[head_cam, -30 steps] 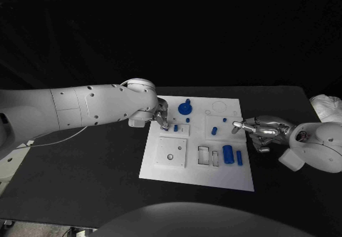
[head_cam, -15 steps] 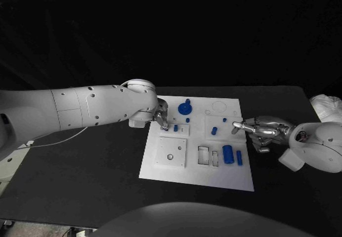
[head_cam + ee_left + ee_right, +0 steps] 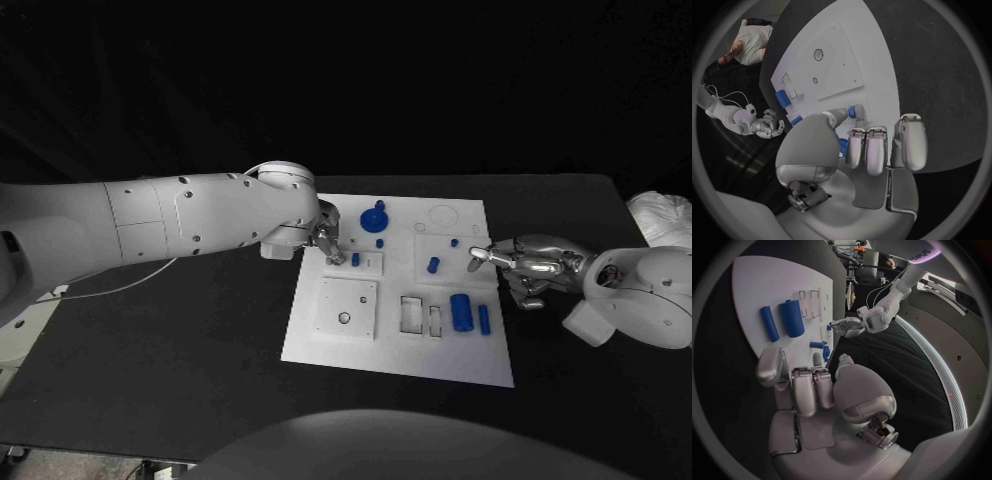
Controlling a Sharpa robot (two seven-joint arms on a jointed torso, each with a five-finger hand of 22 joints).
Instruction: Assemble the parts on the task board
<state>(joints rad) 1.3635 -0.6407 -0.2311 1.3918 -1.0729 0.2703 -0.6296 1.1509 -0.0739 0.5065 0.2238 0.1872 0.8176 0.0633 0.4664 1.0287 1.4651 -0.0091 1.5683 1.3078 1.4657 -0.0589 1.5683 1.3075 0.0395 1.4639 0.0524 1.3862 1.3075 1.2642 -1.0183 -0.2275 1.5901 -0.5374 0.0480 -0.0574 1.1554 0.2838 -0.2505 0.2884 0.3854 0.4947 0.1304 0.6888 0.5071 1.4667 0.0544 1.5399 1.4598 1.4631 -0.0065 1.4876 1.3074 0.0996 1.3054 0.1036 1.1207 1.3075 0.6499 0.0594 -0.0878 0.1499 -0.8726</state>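
- Head view looks down on the task board (image 3: 433,345) from above.
- Each wrist view sits close behind its own hand, facing the board, seemingly at a low angle.
- All three share it.

Flat white matt plastic task board (image 3: 329,335); small glossy blue plastic parts (image 3: 462,312); black matt table (image 3: 173,370); polished silver metal robot hand (image 3: 522,262).

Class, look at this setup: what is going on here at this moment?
A two-armed robot is working over a white task board on a black table. Its left hand has its fingertips at a small blue peg near the board's left edge. Its right hand is at the board's right edge, fingers curled; whether it holds anything is unclear. Two blue cylinders lie loose on the board.
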